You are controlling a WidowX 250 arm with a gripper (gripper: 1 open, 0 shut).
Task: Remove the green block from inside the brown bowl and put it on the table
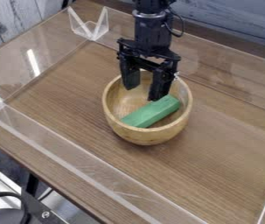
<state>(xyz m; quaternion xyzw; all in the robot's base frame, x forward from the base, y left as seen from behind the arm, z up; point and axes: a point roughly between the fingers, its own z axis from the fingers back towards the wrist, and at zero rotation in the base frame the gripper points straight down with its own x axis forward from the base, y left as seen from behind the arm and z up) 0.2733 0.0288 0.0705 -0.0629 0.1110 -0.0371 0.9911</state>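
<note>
The brown bowl sits near the middle of the table. Inside it lies the green block, tilted with its upper end toward the bowl's right rim. My black gripper hangs over the bowl's back half, pointing steeply down, its two fingers spread wide with nothing between them. The fingertips reach just inside the rim, above and behind the block, apart from it.
Low clear acrylic walls edge the tabletop at front and left. A clear folded acrylic piece stands at the back left corner. Bare wood lies left, right and in front of the bowl.
</note>
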